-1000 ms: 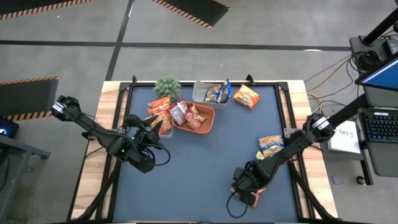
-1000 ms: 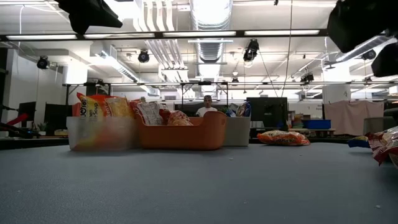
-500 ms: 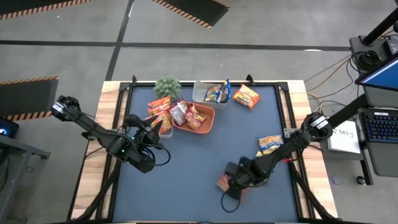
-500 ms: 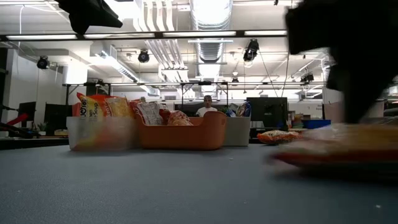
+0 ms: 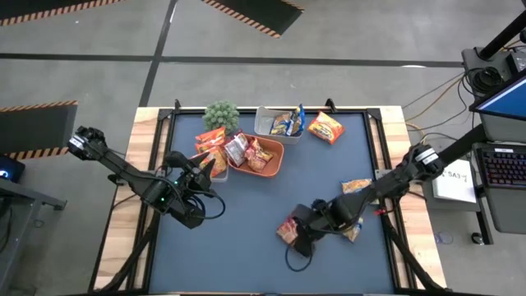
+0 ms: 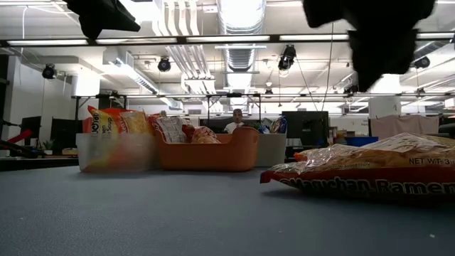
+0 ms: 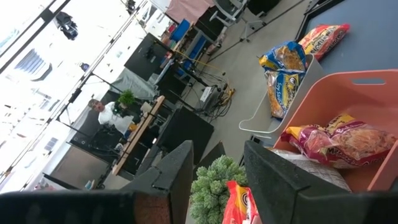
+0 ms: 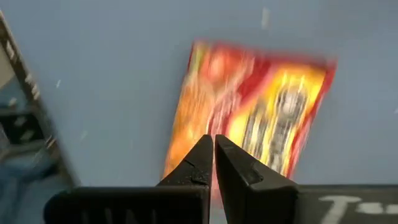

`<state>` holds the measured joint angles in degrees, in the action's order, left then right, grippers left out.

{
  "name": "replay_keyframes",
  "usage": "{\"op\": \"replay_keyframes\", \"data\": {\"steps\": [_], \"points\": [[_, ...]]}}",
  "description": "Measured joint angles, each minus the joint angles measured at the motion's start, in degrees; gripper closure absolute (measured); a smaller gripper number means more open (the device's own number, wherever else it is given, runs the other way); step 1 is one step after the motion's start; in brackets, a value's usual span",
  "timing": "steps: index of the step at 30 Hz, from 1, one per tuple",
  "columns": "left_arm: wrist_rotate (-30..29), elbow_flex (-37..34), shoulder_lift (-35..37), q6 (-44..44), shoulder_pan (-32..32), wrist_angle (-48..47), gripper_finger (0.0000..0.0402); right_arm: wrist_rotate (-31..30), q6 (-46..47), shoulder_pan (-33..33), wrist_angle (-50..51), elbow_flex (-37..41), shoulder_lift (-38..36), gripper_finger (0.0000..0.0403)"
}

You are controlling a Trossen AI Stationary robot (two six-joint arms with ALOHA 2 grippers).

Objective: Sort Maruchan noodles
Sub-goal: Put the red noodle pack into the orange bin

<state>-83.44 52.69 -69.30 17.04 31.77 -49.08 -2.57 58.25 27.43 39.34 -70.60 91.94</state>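
Note:
My right gripper (image 5: pixel 301 233) is over the table's near middle, shut and empty above a red Maruchan noodles packet (image 5: pixel 288 230), which fills the right of the low view (image 6: pixel 362 178). My left gripper (image 5: pixel 205 168) hangs open by the left clear tub (image 5: pixel 209 158), which holds orange packets. Nothing is between its fingers (image 7: pixel 180 171). Red packets lie in the orange tray (image 5: pixel 265 156). Blue-and-yellow ones stand in the far clear tub (image 5: pixel 279 123). Loose packets lie flat on the mat at the far right (image 5: pixel 326 127) and the right (image 5: pixel 357 187). My right gripper has its two shut fingertips (image 8: pixel 233 155) above the red packet, holding nothing, slanting down from the table's right. The packet reaches away from the fingers toward the left. It lies flat on the mat.
A small green plant (image 5: pixel 220 113) stands at the far edge behind the left tub. The blue mat (image 5: pixel 246 238) lies bare between the containers and the near edge. Wooden table borders run along both sides. A person sits in the room beyond the table (image 6: pixel 237 122).
My right gripper has moved the red packet from the near right of the mat toward the left and a little toward the far edge, then risen off it, tipping less steeply downward. It has stayed shut.

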Motion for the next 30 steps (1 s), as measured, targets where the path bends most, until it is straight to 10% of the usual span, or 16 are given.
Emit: {"op": "replay_keyframes", "data": {"steps": [7, 15, 23, 30], "points": [[0.0, 0.0, 0.0, 0.0, 0.0, 0.2, 0.0274, 7.7, 7.6, 2.5, 9.9, 3.0, -0.1, 0.0394], [0.0, 0.0, 0.0, 0.0, 0.0, 0.2, 0.0274, 7.1, 7.0, 4.3, -4.5, 12.4, 0.0, 0.0394], [0.0, 0.0, 0.0, 0.0, 0.0, 0.9, 0.0274, -22.4, 3.3, 3.1, -5.4, 11.8, -1.9, 0.0394], [8.4, 0.0, 0.0, -7.2, 0.0, 9.7, 0.0274, -4.5, -4.9, -1.1, 0.5, 7.9, -2.6, 0.0394]]}}
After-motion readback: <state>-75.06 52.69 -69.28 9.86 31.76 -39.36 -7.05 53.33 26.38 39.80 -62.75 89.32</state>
